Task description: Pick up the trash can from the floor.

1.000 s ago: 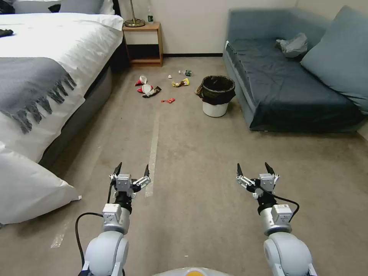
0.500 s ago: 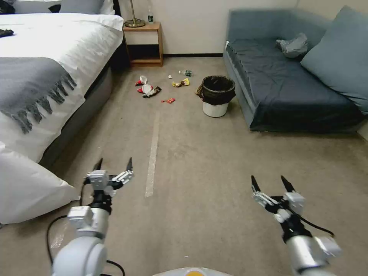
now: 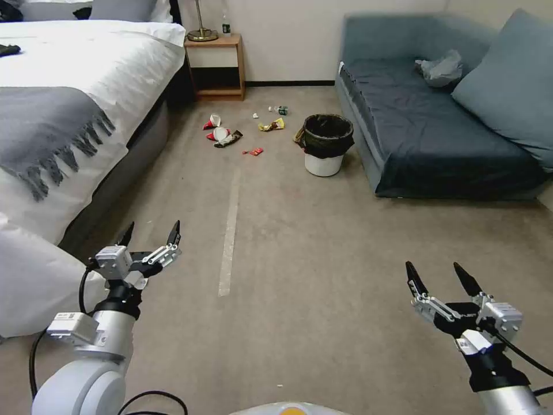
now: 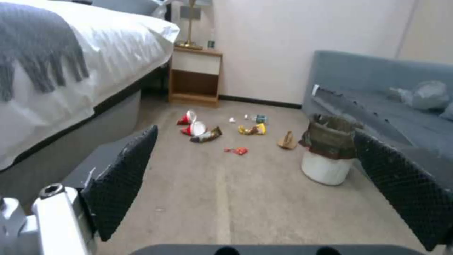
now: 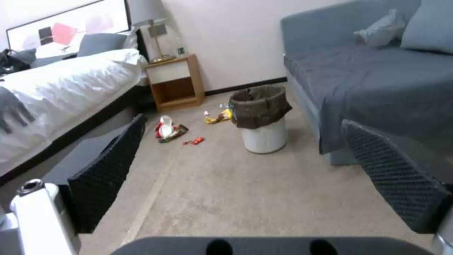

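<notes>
Bed (image 3: 69, 86) on the left side, its edge just beside the left gripper (image 3: 150, 235). Sofa (image 3: 438, 121) ahead and to the right of the right gripper (image 3: 442, 276). Floor (image 3: 299, 248) is beige carpet with a pale stripe (image 3: 229, 230) running ahead between the two grippers, nearer the left one. Nightstand (image 3: 216, 66) against the far wall, well beyond both. Bin (image 3: 327, 144) stands upright on the floor, well ahead of both grippers, touching neither; it sits just beside the sofa's front corner, black liner over its rim. Scattered litter (image 3: 224, 134) lies left of the bin, ahead of the left gripper. Both grippers hang well above the carpet, well apart from each other, fingers spread wide, nothing held
</notes>
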